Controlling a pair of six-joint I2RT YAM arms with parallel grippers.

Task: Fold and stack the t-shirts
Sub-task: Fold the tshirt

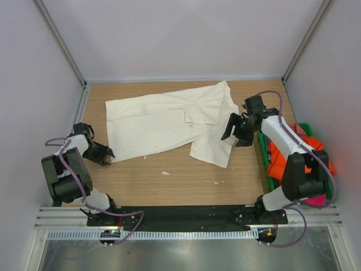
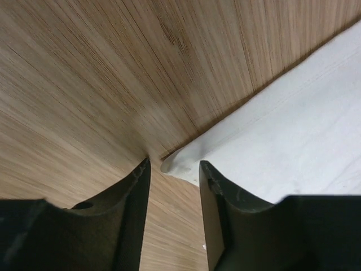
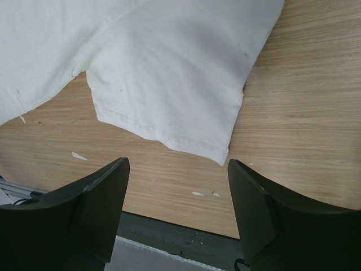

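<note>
Facing cream t-shirt (image 1: 163, 121) hem corner (image 2: 171, 165): left gripper (image 2: 175, 164) jaws spread, corner just ahead btwn tips, unpinched. Long axis L-R. Right gripper (image 3: 179, 162) spread wide by sleeve (image 3: 169, 84).

Orange shirt (image 1: 277, 164) in green bin (image 1: 265, 166): largely hidden behind right arm (image 1: 285, 132). White flecks (image 1: 165, 173) on surface (image 1: 169, 189): too small to identify.

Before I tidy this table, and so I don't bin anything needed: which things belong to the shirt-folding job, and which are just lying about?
Job:
cream shirt
orange shirt
magenta shirt

Lying about:
green bin
white scraps
</note>
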